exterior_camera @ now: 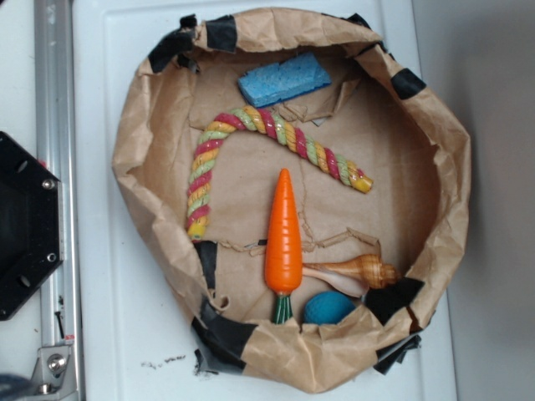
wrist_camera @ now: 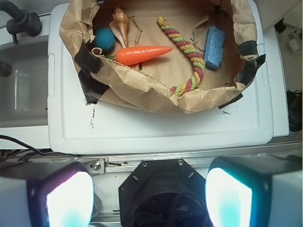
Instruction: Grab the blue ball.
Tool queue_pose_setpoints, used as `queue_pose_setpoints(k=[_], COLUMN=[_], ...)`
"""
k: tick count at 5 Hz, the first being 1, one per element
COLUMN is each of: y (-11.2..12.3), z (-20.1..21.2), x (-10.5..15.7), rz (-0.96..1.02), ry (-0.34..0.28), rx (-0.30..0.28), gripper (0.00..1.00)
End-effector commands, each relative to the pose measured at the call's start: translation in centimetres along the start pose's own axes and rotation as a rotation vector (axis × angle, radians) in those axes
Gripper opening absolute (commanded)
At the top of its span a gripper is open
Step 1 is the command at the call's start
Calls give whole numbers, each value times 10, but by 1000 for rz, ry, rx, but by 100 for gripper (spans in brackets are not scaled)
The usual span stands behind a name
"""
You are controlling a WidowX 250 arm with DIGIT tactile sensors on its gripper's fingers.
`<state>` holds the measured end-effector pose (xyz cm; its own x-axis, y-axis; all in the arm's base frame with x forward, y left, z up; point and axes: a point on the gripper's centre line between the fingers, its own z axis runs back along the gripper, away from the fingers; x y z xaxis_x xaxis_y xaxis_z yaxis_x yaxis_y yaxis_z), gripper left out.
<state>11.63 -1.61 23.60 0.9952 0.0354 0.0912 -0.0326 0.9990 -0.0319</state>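
Observation:
The blue ball (exterior_camera: 328, 308) is a small teal round ball lying inside a brown paper bowl (exterior_camera: 134, 142), against its near rim, beside the green stem of an orange carrot toy (exterior_camera: 283, 241) and a seashell (exterior_camera: 359, 271). In the wrist view the blue ball (wrist_camera: 103, 39) sits at the upper left of the paper bowl (wrist_camera: 142, 92), next to the carrot (wrist_camera: 142, 54). My gripper (wrist_camera: 149, 198) stands open, high and well back from the bowl, over the black robot base (wrist_camera: 163, 189). Nothing is between its fingers (wrist_camera: 68, 201). The exterior view does not show the gripper.
A twisted multicoloured rope toy (exterior_camera: 251, 134) arcs across the bowl and a light blue sponge (exterior_camera: 284, 79) lies at its far side. The bowl rests on a white tabletop (exterior_camera: 109, 317). A metal rail (exterior_camera: 50, 125) and the black base (exterior_camera: 25, 225) stand to the left.

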Motion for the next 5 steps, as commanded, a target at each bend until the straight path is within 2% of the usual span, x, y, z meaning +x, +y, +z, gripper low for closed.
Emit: queue_pose_setpoints(k=[1,2,3,4,5], y=[0,10,8,17,19], z=[0,-40,-64,-94,-109], x=[0,47,99,147,190], rz=[0,-213,-428,-481,-495], ry=[0,-262,-435,-413,-389], rx=[0,95,21,38,-5], gripper=[100,100,100,100,100])
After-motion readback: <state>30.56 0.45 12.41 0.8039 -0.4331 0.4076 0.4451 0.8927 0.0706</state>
